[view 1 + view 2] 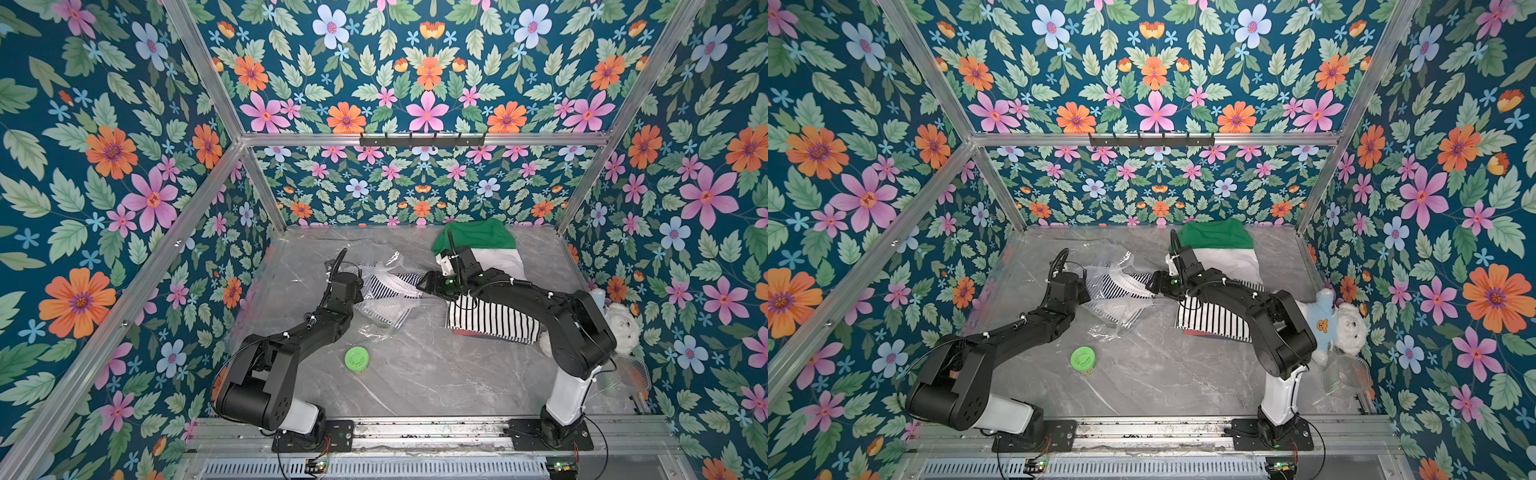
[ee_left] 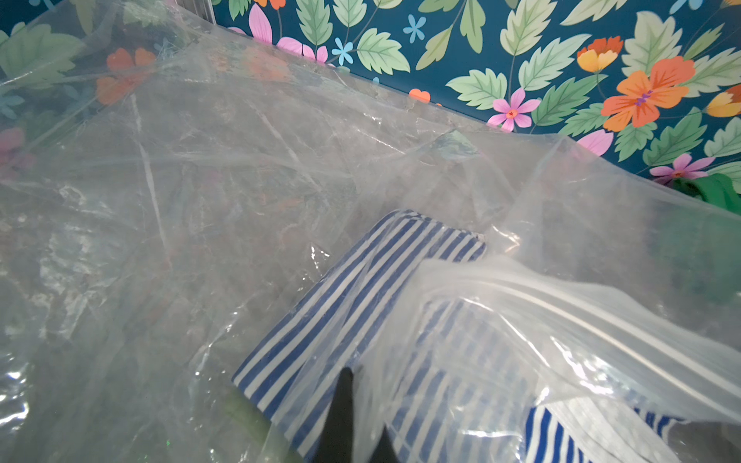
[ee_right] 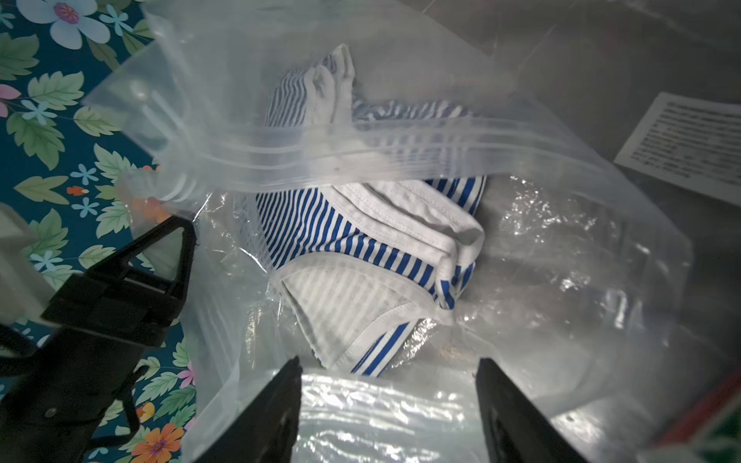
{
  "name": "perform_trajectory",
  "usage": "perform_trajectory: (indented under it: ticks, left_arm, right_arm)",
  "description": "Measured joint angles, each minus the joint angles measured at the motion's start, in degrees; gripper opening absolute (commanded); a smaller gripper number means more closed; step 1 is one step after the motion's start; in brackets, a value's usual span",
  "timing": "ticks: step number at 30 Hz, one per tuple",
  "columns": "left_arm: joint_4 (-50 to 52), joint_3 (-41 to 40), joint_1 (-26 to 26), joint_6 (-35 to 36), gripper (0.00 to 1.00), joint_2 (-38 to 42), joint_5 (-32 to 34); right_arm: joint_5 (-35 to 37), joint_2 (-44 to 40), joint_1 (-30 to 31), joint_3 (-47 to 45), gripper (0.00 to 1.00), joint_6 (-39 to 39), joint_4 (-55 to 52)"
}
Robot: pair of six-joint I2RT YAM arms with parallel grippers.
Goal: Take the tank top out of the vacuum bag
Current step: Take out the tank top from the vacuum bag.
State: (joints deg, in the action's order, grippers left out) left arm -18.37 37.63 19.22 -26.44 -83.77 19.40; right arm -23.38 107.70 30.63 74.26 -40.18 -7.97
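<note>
Step in hand: reach-in, just ahead of the pull

- vacuum bag lies crumpled on the back-left of the worktop. Its mouth faces the right arm, zip strip unsealed and gaping
- tank top, blue-white stripes with white trim, is bunched just inside the mouth on the lower film. In both top views it shows between the two claws
- left claw is fully closed and looks pinched on the bag's upper lip, holding it lifted off the cloth. The contact itself is hazy through the plastic
- right claw has its jaws wide apart and nothing in them. It sits at the mouth over the lower lip, just short of the garment

Next move, my read: push the right claw forward over the lower lip and close on the nearest white-trimmed fold, cloth only. Then draw back toward the right arm while the left anchors the bag

Risks: catching film along with the cloth would drag the whole bag. The folded black-white striped stack beside the right arm is a lookalike, not the target
</note>
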Motion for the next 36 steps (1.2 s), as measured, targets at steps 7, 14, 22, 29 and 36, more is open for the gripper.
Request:
perform_trajectory:
  ticks: [7,14,22,29,36]
  left_arm:
    - [0.0,-0.1,0.0,0.0,0.0,0.0,0.0]
    - [0.0,-0.2,0.0,0.0,0.0,0.0,0.0]
    - [0.0,-0.2,0.0,0.0,0.0,-0.3,0.0]
    - [0.0,-0.2,0.0,0.0,0.0,-0.4,0.1]
    - [0.0,-0.2,0.0,0.0,0.0,-0.7,0.1]
  right_arm:
    - [-3.2,9.6,0.0,6.3,0.67,-2.3,-1.8]
    - [-4.7,15.7,0.0,10.9,0.67,-3.2,-3.3]
    - [-9.1,19.4,0.4,14.3,0.53,-3.6,-1.2]
    - [-11.0,18.5,0.9,14.2,0.0,-4.2,-1.4]
    - [-12.2,13.7,1.1,13.4,0.0,-3.5,-1.2]
